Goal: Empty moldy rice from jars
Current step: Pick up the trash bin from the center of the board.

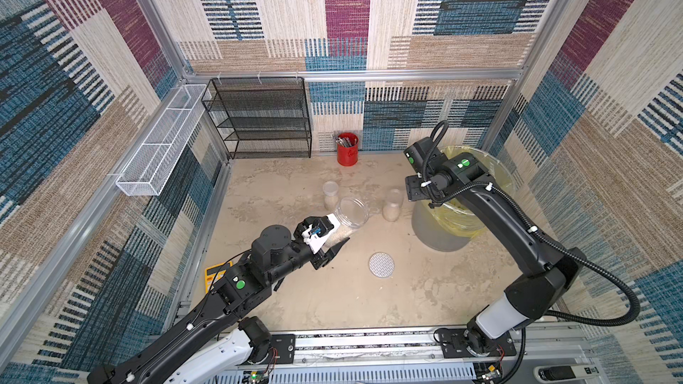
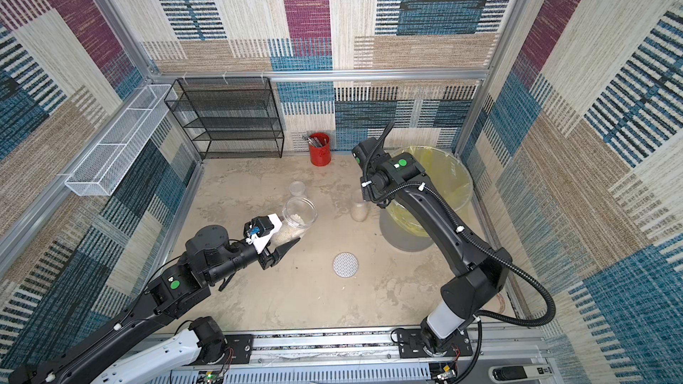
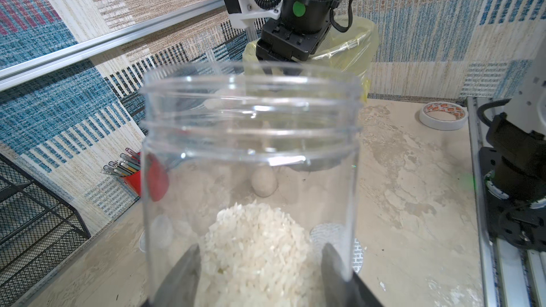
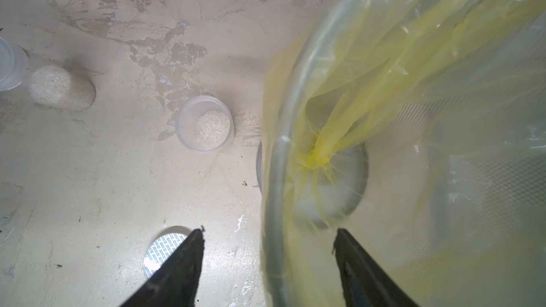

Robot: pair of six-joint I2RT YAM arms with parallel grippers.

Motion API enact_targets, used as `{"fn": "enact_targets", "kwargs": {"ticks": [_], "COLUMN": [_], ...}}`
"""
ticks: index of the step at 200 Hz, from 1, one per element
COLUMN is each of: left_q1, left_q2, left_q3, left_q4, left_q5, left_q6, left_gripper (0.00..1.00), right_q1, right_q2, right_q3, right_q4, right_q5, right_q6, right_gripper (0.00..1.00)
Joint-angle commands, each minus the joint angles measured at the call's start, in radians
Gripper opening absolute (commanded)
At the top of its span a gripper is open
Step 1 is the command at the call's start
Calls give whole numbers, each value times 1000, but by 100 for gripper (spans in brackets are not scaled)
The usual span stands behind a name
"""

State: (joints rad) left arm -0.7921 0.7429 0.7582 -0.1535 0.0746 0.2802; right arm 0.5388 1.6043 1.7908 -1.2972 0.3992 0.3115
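One wide jar (image 1: 351, 212) of moldy rice (image 3: 254, 243), clamped in the left fingers (image 3: 183, 279), points its mouth up (right fingers (image 4: 177, 267) apart, empty, above the bin's rim).

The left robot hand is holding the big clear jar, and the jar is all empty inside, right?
Not empty. The left gripper does hold the big clear plastic jar, but a heap of white rice grains lies inside it, as the left wrist view shows.
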Motion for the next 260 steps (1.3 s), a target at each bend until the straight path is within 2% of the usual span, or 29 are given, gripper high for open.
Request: {"fn": "enact_targets", "kwargs": {"ticks": [1, 14, 58, 104, 146, 170, 228, 260], "left_q1": [1, 1, 1, 1, 1, 1, 1, 1], "left_q2": [-14, -14, -20, -47, -62, -92, -150, -170], "left_q3": [-8, -10, -13, -13, -13, -27, -35, -29], "left_q4": [49, 50, 52, 35, -8, -14, -69, -96], "left_q5": [-21, -24, -42, -59, -85, -105, -167, -184], "left_q6": [-29, -34, -45, -65, -88, -112, -174, -188], "left_gripper": [29, 29, 29, 28, 28, 28, 28, 28], "right_q1": [-18, -31, -49, -54, -54, -56, -54, -53], "right_q2": [5, 8, -4, -19, -51, -62, -74, -125], "right_q3": [-15, -31, -55, -64, -71, -46, 145, 169], "right_q4": [21, 29, 44, 40, 40, 27, -23, -31], "right_q5": [-24, -36, -58, -54, -52, -35, -70, -52], "right_q6": [-47, -59, -81, -95, -109, -112, -92, -85], "right_gripper": [62, 54, 39, 30, 12, 5, 1, 2]}}
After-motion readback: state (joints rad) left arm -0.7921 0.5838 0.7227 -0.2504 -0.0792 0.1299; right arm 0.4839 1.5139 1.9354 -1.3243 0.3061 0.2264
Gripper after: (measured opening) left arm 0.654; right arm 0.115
